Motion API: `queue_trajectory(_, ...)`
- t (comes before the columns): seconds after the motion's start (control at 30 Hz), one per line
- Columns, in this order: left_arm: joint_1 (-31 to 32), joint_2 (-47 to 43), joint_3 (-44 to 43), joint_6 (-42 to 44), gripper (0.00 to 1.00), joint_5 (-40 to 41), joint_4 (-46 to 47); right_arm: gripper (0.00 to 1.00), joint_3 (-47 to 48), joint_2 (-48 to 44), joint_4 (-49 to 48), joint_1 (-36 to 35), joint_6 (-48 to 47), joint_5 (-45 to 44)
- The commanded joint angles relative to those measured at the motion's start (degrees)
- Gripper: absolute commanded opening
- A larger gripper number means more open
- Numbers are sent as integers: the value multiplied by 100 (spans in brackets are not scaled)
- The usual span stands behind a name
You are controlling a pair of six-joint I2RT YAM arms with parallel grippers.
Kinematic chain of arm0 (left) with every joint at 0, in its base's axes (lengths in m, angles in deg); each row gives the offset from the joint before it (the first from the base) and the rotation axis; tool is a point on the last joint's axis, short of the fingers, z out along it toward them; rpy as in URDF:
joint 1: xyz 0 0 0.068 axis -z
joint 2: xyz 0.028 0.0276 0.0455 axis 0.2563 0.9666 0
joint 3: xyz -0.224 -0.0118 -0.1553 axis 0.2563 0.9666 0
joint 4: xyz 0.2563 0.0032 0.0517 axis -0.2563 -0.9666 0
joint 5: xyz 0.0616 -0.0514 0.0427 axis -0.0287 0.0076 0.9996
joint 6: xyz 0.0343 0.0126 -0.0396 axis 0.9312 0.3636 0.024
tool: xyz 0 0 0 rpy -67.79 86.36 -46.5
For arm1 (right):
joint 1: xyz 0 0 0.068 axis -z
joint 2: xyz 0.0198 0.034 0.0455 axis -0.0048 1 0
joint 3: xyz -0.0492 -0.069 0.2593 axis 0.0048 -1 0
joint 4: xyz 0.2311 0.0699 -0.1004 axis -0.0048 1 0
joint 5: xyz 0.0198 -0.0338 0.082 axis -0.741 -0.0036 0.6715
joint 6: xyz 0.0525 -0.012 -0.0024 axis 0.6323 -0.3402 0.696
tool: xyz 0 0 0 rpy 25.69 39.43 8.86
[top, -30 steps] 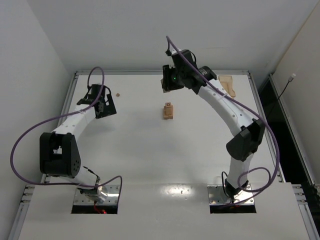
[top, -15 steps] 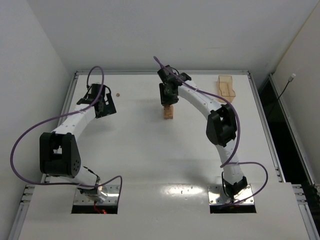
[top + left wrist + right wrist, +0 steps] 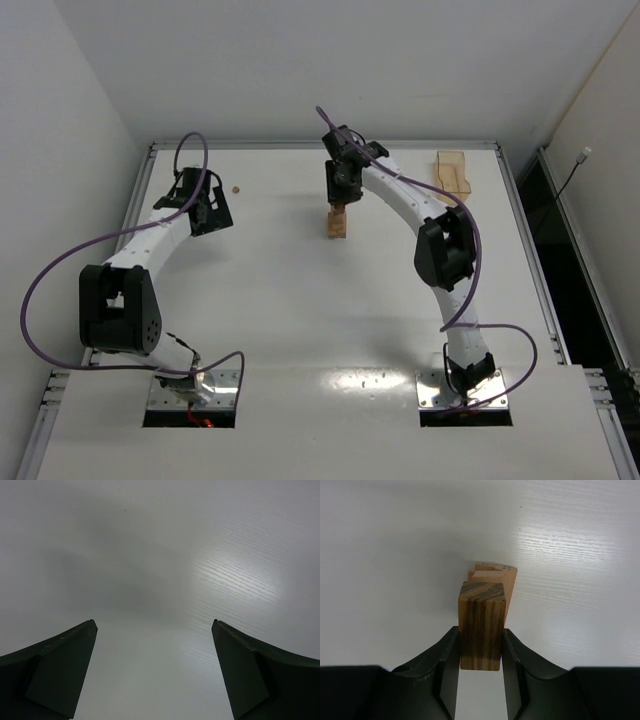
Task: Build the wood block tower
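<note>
Right hand (image 3: 480,632), pinching a block (image 3: 481,615), hangs above the wood block tower (image 3: 337,225) toward the tabletop's (image 3: 250,300) far edge; next, lower squarely.

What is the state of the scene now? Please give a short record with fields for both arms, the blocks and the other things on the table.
right fingers: shut on one block, directly over the tower
held block: upright, dark streaked grain
wood block tower: small narrow stack, mid-table toward the far side
contact of block and tower: cannot tell
left fingers: open, empty, over bare table
tray: pale wood, far right corner
bead: small, brown, far left, beside the left arm
</note>
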Motion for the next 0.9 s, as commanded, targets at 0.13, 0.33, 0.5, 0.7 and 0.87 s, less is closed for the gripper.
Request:
queue_trajectory(0.13,-65,-6,-175,-61,100,-104,141,0,200,190,-111,119,105,158)
queue_trajectory(0.33,-65,47,-175,-61,100,-104,141,0,253,243,-111,119,105,282)
queue_trajectory(0.5,-65,47,-175,-61,100,-156,141,0,253,296,-164,119,53,334)
queue_trajectory(0.7,-65,47,-122,-61,100,-156,141,0,253,296,-164,119,53,334)
queue_trajectory(0.87,-65,100,-122,-61,100,-208,141,0,192,296,-164,66,53,334)
